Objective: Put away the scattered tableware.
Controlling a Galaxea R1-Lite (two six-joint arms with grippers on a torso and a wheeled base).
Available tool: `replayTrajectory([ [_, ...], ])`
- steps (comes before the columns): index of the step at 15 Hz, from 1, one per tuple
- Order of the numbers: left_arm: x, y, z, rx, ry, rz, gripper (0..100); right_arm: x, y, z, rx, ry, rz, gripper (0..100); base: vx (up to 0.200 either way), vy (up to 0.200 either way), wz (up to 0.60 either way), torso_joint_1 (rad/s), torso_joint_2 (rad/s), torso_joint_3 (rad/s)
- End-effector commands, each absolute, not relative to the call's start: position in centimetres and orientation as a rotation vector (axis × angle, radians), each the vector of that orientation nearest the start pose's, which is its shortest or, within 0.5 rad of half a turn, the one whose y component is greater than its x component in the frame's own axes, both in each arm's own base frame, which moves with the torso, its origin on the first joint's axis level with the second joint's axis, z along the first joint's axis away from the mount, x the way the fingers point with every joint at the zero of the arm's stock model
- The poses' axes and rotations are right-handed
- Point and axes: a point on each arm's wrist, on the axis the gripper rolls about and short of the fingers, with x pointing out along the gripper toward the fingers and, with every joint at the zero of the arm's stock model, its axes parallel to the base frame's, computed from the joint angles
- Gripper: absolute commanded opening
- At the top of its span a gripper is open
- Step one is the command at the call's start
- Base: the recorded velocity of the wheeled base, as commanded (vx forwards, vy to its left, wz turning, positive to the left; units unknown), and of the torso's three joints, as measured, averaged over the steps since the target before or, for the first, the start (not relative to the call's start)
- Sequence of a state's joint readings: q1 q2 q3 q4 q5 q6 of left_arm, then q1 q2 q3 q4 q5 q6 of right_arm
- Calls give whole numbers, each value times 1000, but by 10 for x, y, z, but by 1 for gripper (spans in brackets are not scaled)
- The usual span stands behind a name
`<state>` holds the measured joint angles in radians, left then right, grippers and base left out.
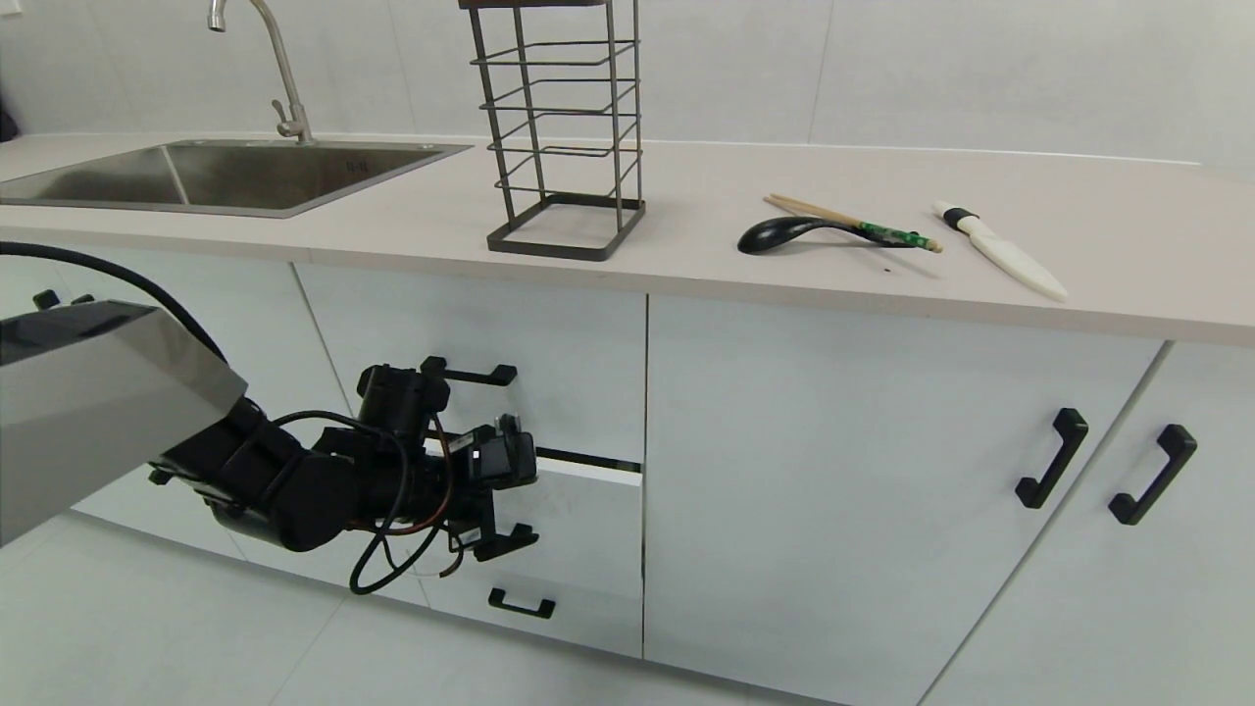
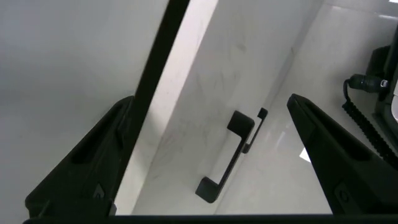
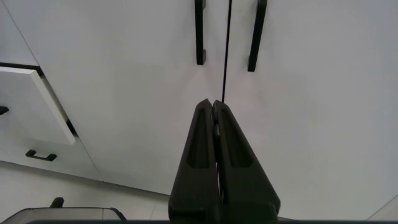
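Counter (image 1: 745, 176) holds spoon (image 1: 775, 235), chopsticks (image 1: 833, 214), knife (image 1: 1005, 255). Left gripper (image 1: 510, 485) fingers spread by the drawer (image 1: 578, 520); right gripper (image 3: 215, 106) fingers pressed together.

A pale counter (image 1: 706, 186) runs above white cabinets. At its left end a steel sink (image 1: 294, 196) is set into it, with a tap (image 1: 281, 74) at the sink's far edge. A tall dark wire rack (image 1: 554, 248) stands upright near the middle. To the right of it lie a black spoon (image 1: 775, 235) and a pair of chopsticks (image 1: 833, 214), the spoon's handle touching the chopsticks. A white knife (image 1: 1005, 255) with a black band lies just beside them, apart, nearer the right end.
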<state>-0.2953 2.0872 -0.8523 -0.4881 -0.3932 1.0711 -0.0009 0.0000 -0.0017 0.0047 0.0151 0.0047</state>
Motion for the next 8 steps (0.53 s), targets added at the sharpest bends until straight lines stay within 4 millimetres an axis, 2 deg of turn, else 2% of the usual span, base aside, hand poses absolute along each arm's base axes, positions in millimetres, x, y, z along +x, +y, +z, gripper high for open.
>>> replayTrajectory([
  [1,336,-112,42,936,353,-1000,100,-23,0,75,5,5,14,0,0,0,0,0,0,0],
  [3,332,-110,39,936,369,-1009,100,-23,0,75,5,5,14,0,0,0,0,0,0,0],
  [5,313,-107,38,928,399,-1036,100,-23,0,75,5,5,14,0,0,0,0,0,0,0],
  [8,268,-97,60,928,384,-1042,100,-23,0,75,5,5,14,0,0,0,0,0,0,0],
])
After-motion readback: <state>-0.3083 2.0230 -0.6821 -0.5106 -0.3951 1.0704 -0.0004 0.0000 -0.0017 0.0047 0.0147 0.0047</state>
